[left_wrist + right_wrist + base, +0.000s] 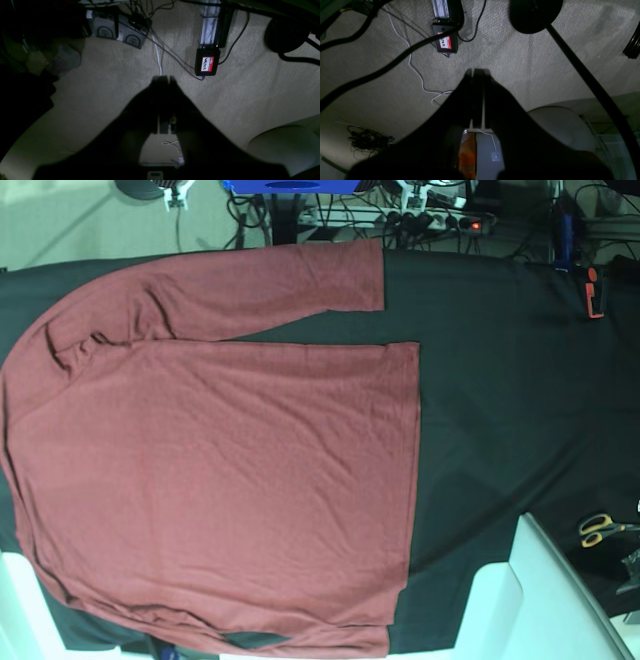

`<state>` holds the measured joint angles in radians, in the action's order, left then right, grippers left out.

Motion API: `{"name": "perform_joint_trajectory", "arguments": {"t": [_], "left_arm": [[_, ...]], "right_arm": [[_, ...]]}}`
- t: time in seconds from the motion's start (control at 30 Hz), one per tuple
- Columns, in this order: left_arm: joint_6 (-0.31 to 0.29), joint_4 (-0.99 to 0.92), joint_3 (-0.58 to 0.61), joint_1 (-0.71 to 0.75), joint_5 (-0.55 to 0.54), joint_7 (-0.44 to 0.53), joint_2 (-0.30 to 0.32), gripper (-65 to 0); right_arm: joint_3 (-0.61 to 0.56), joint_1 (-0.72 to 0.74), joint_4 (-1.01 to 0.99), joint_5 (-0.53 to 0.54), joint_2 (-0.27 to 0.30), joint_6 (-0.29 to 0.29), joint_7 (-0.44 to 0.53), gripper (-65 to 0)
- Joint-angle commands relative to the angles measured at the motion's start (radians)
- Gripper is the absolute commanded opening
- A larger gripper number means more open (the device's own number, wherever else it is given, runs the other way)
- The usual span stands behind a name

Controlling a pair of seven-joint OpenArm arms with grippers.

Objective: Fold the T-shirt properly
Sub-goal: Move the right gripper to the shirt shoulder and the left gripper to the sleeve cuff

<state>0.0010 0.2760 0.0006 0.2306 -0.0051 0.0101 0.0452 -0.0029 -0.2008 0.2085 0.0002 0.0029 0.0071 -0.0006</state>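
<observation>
The brick-red T-shirt (220, 470) lies spread flat on the black cloth (500, 410) in the base view, hem toward the right. One long sleeve (250, 290) runs along the far edge and the other along the near edge. Both grippers' tips show at the top of the base view. In the left wrist view my left gripper (163, 78) is shut with nothing in it, hanging over beige carpet. My right gripper (476, 71) is likewise shut and empty above the carpet in the right wrist view. Both are away from the shirt.
Yellow-handled scissors (600, 527) lie at the cloth's right edge, and an orange clamp (595, 292) sits at the far right. A white shape (525, 600) covers the near right corner. On the floor are cables (417, 70) and a black box with a name tag (207, 62).
</observation>
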Motion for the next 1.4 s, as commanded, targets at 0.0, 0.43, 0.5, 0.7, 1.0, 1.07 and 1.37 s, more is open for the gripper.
{"name": "perform_joint_trajectory", "arguments": {"t": [0.0,0.43,0.5,0.7,1.0,1.07,1.37], "left_arm": [[0.006,0.002,-0.001,0.01,-0.002,-0.002,0.005,-65.0],[0.006,0.002,-0.001,0.011,-0.002,-0.002,0.006,-65.0],[0.006,0.002,-0.001,0.011,-0.002,-0.002,0.006,-65.0],[0.006,0.058,0.003,0.071,-0.002,0.038,0.026,-65.0],[0.006,0.509,0.0,0.43,-0.002,0.209,0.137,-65.0],[0.006,0.632,-0.001,0.505,-0.002,0.209,0.158,-65.0],[0.004,1.224,-0.001,0.754,-0.284,0.204,0.279,-65.0]], "right_arm": [[-0.001,-0.009,-0.001,0.004,0.006,-0.008,-0.005,-64.8],[-0.001,-0.007,-0.002,0.004,0.006,-0.008,-0.003,-64.8],[-0.001,-0.006,-0.002,0.004,0.006,-0.008,-0.003,-64.8],[0.004,-0.048,0.019,0.007,0.006,-0.008,-0.005,-64.8],[0.008,-0.414,0.607,0.007,0.006,-0.011,-0.157,-65.0],[0.011,-0.506,0.802,0.008,0.006,-0.011,-0.232,-65.0],[0.208,-0.76,1.494,0.008,-0.039,-0.006,-0.365,-65.0]]}}
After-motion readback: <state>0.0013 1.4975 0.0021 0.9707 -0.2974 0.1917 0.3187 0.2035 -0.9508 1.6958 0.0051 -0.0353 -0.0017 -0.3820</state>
